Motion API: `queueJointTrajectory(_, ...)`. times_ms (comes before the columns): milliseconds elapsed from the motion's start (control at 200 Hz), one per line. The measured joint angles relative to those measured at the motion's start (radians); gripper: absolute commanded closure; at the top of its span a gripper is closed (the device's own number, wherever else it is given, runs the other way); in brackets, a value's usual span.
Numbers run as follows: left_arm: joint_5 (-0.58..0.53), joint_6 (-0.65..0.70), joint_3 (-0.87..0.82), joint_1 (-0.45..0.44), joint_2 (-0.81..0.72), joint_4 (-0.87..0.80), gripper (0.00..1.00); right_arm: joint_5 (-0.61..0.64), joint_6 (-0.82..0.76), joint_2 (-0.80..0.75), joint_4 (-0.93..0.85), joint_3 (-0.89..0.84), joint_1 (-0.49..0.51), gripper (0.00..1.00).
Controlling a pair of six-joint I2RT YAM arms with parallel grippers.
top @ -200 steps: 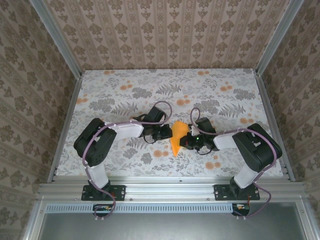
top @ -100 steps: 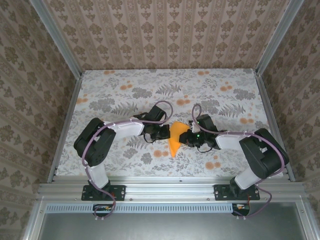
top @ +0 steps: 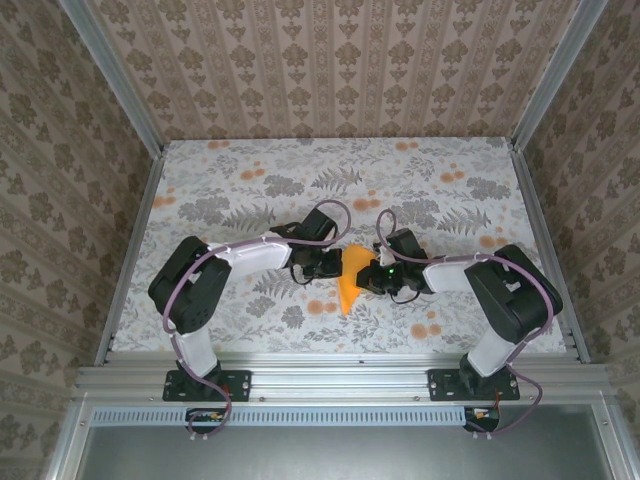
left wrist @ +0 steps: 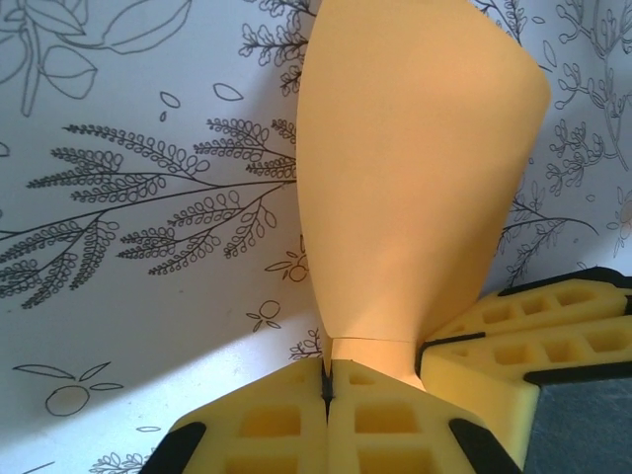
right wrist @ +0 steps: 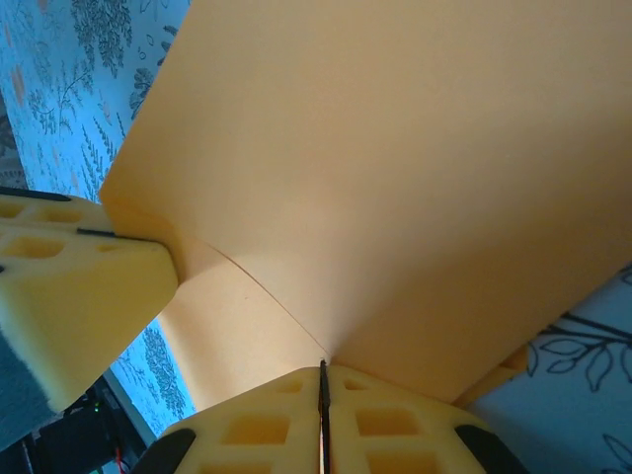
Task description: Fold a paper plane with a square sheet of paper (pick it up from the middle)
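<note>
The paper plane [top: 350,283] is bright orange paper folded to a narrow dart, its point toward the near edge, held just above the table's middle. My left gripper [top: 336,266] comes in from the left and is shut on the paper plane [left wrist: 415,178] at its left edge. From the right, my right gripper [top: 367,274] is shut on the same paper plane [right wrist: 395,168], with a crease running into its closed jaws. The two grippers almost touch: the right fingers [left wrist: 533,336] show in the left wrist view, and a left finger [right wrist: 79,286] shows in the right wrist view.
The table [top: 250,180] is covered by a grey leaf print with small orange flowers. Aluminium rails [top: 130,250] and patterned walls close it on the left, right and back. Both arm bases stand at the near edge.
My right gripper has shifted a little up the table and closer to the left one. The paper's point has swung slightly left. The left arm has barely moved.
</note>
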Motion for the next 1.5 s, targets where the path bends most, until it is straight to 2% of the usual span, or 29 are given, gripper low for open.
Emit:
queueJointTrajectory(1115, 0.02, 0.004, 0.088, -0.056, 0.068, -0.009, 0.92, 0.014, -0.028, 0.01, -0.009, 0.005, 0.0, 0.92)
queueJointTrajectory(1500, 0.02, 0.006, 0.088, -0.056, 0.078, -0.006, 0.92, 0.042, -0.029, -0.089, -0.052, 0.005, 0.0, 0.92)
